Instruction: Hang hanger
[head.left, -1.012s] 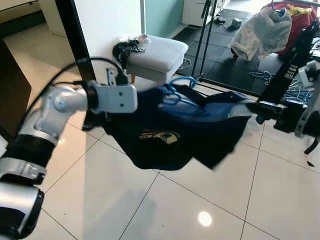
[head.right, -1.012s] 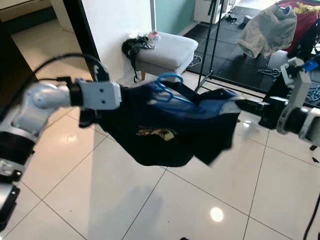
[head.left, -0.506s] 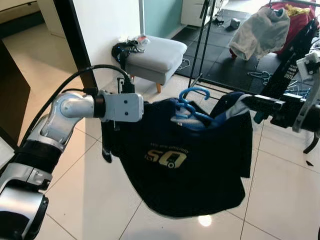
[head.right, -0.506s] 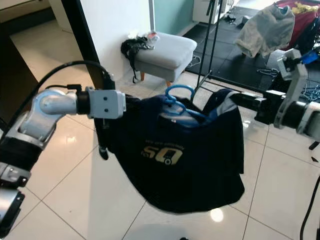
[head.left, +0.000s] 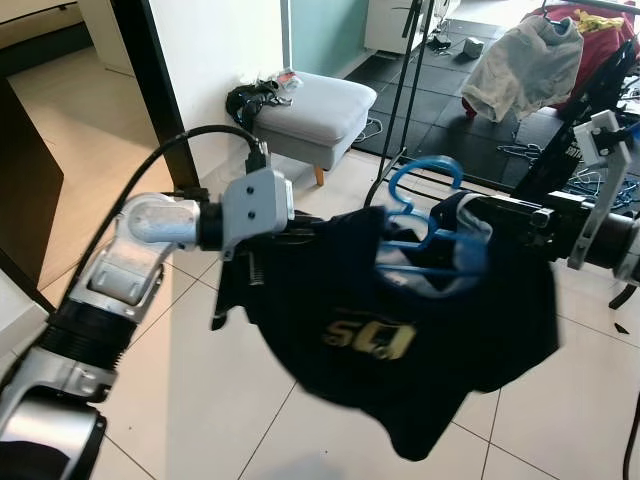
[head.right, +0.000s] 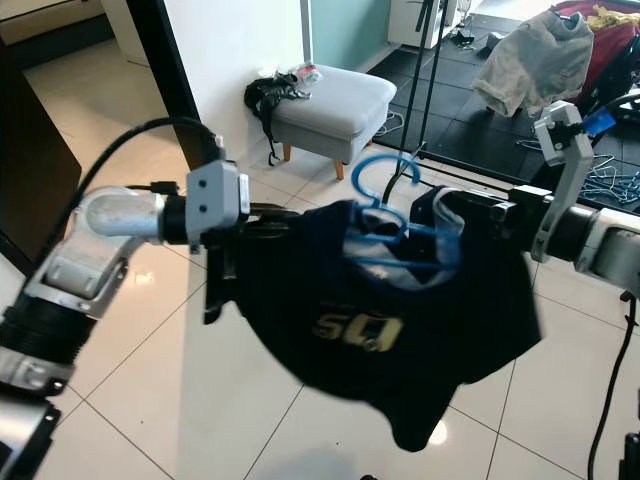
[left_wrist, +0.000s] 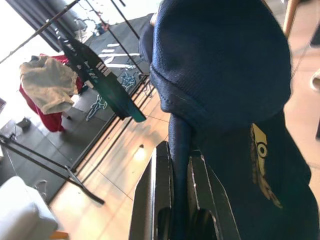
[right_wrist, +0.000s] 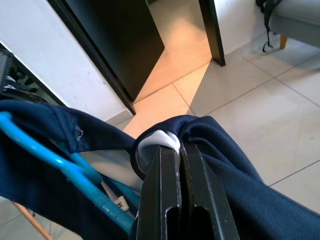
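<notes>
In the left eye view a dark navy shirt with a gold print hangs stretched between the two arms above the tiled floor, and a blue hanger sits in its neck opening, hook standing up above the collar. The left gripper meets the shirt at one shoulder and the right gripper at the other, just beside the hanger. Beyond the shirt stand a grey footstool and a black rack (its upright rises past the hanger's hook). In the left wrist view the left gripper's fingers are pressed together on a fold of the shirt. In the right wrist view the right gripper's fingers are likewise clamped on bunched navy cloth with a white lining, the hanger close beside them.
</notes>
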